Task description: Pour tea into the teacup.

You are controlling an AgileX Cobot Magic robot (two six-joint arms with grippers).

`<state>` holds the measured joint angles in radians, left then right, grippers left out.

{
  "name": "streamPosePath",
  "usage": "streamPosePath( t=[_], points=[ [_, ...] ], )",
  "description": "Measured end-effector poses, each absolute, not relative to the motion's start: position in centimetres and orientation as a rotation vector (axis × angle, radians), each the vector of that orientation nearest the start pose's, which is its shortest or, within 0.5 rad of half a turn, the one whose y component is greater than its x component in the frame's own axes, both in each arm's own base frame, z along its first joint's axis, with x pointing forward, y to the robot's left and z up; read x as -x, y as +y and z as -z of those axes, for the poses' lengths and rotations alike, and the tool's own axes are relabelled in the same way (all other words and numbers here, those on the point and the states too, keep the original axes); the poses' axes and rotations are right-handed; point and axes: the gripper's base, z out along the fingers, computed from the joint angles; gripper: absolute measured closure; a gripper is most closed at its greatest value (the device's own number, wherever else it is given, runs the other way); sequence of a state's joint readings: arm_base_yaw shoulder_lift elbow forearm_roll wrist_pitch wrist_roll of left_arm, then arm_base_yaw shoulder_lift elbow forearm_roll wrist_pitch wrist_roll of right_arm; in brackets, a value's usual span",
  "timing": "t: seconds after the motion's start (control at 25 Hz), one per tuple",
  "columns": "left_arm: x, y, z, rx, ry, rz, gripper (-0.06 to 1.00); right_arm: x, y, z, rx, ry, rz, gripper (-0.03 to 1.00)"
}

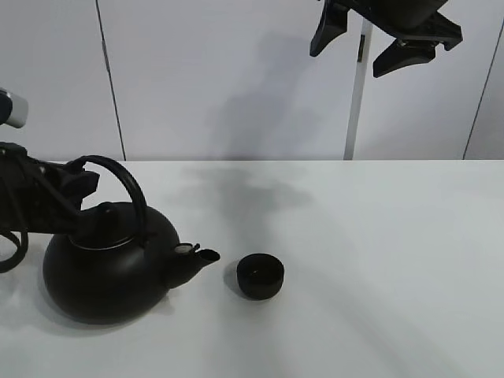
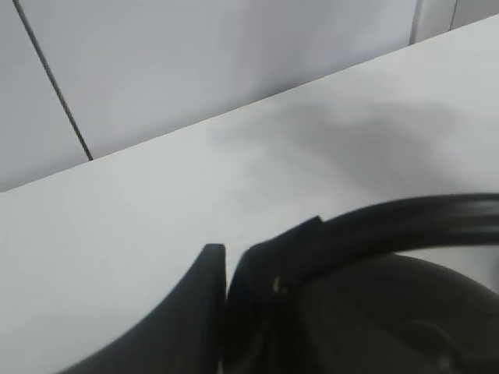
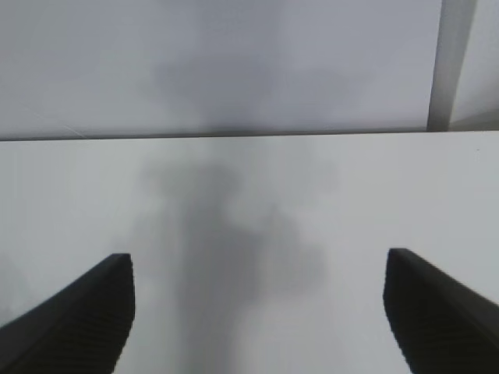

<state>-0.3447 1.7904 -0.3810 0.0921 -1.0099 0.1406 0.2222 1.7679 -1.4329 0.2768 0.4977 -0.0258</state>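
Note:
A big round black kettle (image 1: 110,272) stands on the white table (image 1: 370,260) at the left, its spout (image 1: 198,257) pointing right. The small black teacup (image 1: 260,276) sits upright just right of the spout, a short gap away. My left gripper (image 1: 81,183) is at the left part of the arched handle (image 1: 126,185). In the left wrist view its fingers (image 2: 204,300) are pressed together on the handle (image 2: 405,218). My right gripper (image 1: 386,43) hangs high above the table's back, open and empty; its fingers (image 3: 86,319) stand wide apart. No tea shows.
A grey panelled wall (image 1: 236,79) runs behind the table, with a white vertical post (image 1: 357,102) at the back right. Bare white tabletop stretches to the right of the teacup and in front of it.

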Motion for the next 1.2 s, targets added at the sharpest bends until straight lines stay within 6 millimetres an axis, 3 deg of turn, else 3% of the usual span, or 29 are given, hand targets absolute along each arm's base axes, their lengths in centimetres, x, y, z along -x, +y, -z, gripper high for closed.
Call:
streamPosePath(
  t=[0.08, 0.44, 1.2],
  points=[
    [-25.0, -9.8, -12.4, -0.573, 1.8, 0.174, 0.83, -39.6, 10.2, -29.2, 0.072, 2.321, -0.376, 0.37],
    [-25.2, -9.9, -12.5, -0.586, 1.795, 0.173, 0.83, -39.6, 10.2, -29.2, 0.072, 2.321, -0.376, 0.37],
    [-28.0, -11.3, -14.2, -0.7, 1.849, 0.154, 0.83, -39.6, 10.2, -29.2, 0.072, 2.321, -0.376, 0.37]
  ],
)
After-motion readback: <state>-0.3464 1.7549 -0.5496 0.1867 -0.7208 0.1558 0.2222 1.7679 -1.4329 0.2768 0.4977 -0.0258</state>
